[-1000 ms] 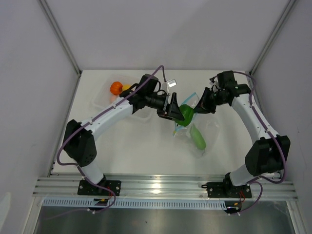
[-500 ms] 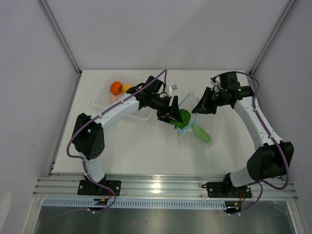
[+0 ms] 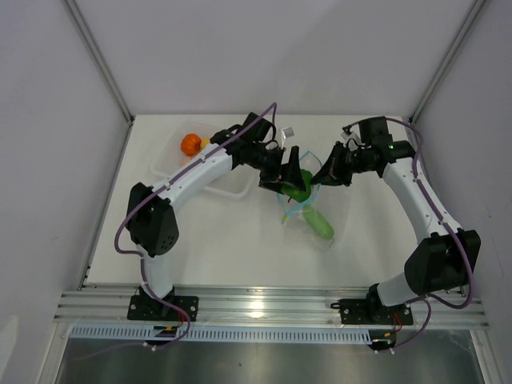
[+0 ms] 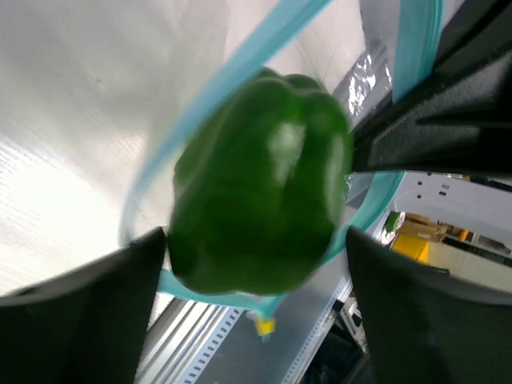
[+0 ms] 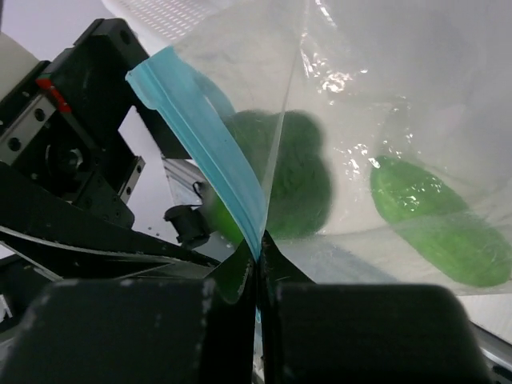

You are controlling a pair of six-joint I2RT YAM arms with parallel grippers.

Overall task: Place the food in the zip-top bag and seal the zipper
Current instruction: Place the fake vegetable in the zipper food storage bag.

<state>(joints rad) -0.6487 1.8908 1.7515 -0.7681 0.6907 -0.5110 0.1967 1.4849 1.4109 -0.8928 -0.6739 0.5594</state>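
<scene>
Over the middle of the worktop (image 3: 240, 248), the green bell pepper (image 3: 298, 187) is being released from between the fingers of the left gripper (image 3: 290, 179) and is presented at the mouth of the zip-top bag (image 3: 334, 204). As a second ago, the mouth is held up off the worktop and open by the right gripper (image 3: 326, 173), which is closed tight on the zipper (image 5: 204, 120) near one end. The pepper has meanwhile been brought closer into the raised opening. By the left wrist view the teal strip is seen looping round the pepper, so it is judged to be partly through the mouth and now being released. The light green cucumber (image 3: 318, 223) is already lying inside the bag, low in its sagging body, and has been shifted a little along with it. The orange pumpkin-like fruit (image 3: 190, 144) is left in the clear tray (image 3: 164, 164) at the far left; the remaining pieces cannot be made out clearly. Two pieces are thus judged accounted for, with the rest of the loading and the sealing not yet done. No brand, label or legible writing is found on the bag, the food or the arms.
</scene>
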